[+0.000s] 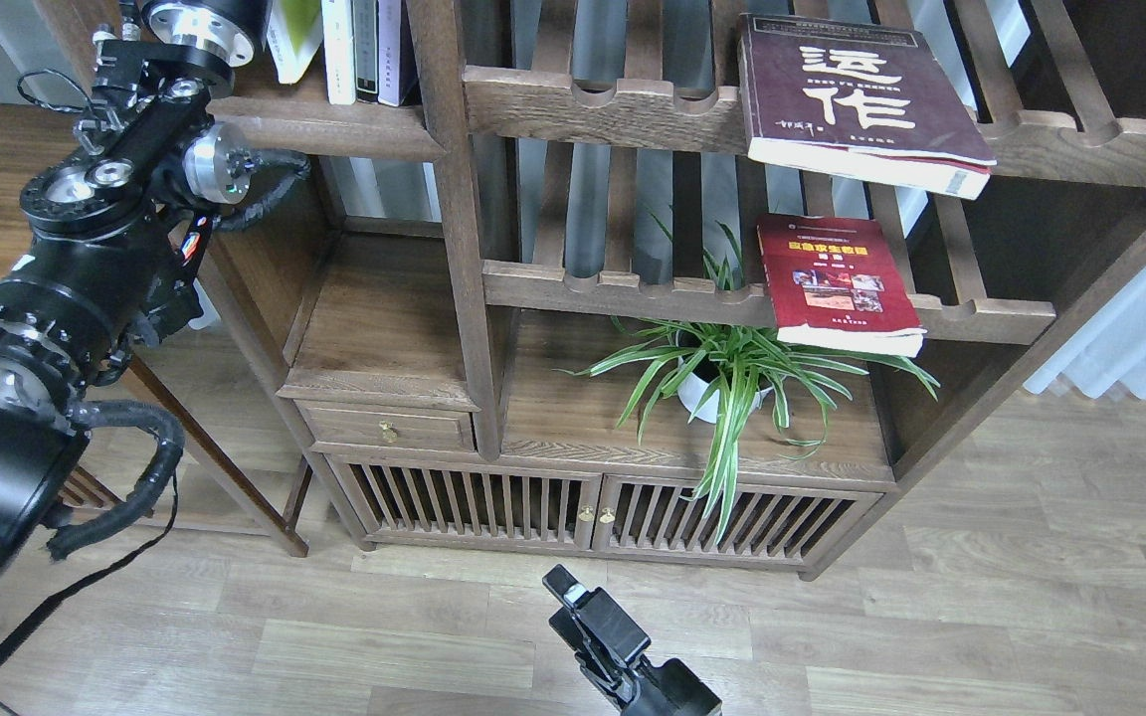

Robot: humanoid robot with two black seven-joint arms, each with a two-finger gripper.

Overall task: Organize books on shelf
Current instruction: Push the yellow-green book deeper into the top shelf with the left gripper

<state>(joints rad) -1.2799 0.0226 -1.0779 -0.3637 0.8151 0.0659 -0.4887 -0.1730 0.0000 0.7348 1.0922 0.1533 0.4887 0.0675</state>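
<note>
Across most of the view, a dark wooden bookcase (454, 249) standing on a pale plank floor (981, 557). At upper left, the solid flat shelf (334, 134) with a rounded front edge, carrying a yellow-green book (292, 35) leaning beside thin white, black and lavender upright books (366, 50). At left, the robot's left arm rising from the lower corner to the top edge, its tool out of view up there, so no telling whether apart or together. At upper right, a thick maroon book (857, 99) lying flat on the upper slatted rack (613, 109), its front corner overhanging the notched rail. Below it, a red book (837, 283) lying flat on the lower slatted rack (633, 288), also poking past the rail. Under that, a spider plant (732, 373) in a white pot. At bottom centre, the right tool (565, 585), small and dark, fingers not separable, so state impossible to tell, well apart from every book. Judged risks: either overhanging book tipping off its rack if nudged rather than gripped, the red one likely dropping onto the plant; a book pushed onto the shelf possibly toppling the leaning yellow-green book.
</note>
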